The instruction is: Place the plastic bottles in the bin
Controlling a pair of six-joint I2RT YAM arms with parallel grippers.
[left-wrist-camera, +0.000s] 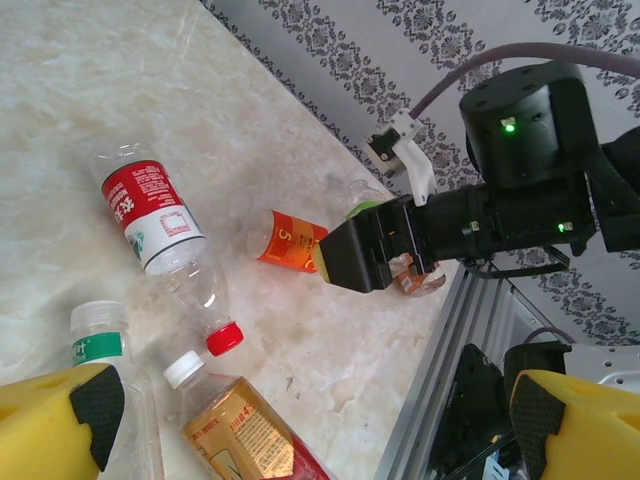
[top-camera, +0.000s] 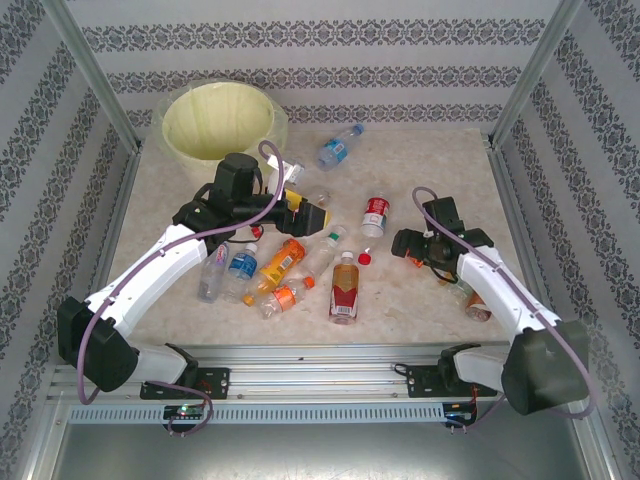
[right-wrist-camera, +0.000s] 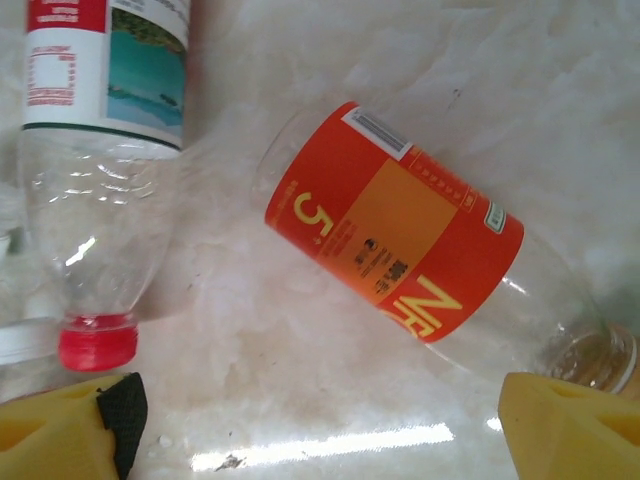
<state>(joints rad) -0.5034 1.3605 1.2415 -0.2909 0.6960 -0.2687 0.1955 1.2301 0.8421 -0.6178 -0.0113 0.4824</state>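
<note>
Fingers (right-wrist-camera: 50, 435) of our right gripper (right-wrist-camera: 315, 420) stand spread, empty; we judge the orange-labelled bottle (right-wrist-camera: 395, 240) light, slippery, crushable: take mid-label.

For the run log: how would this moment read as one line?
left gripper: open, over bottle cluster | right gripper: open, over orange-label bottle | bin: far-left corner

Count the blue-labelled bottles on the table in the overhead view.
2. The far blue-labelled bottle lies alone right of the bin; the near blue-labelled bottle lies among other bottles beside the left arm. The arms may hide others.
</note>
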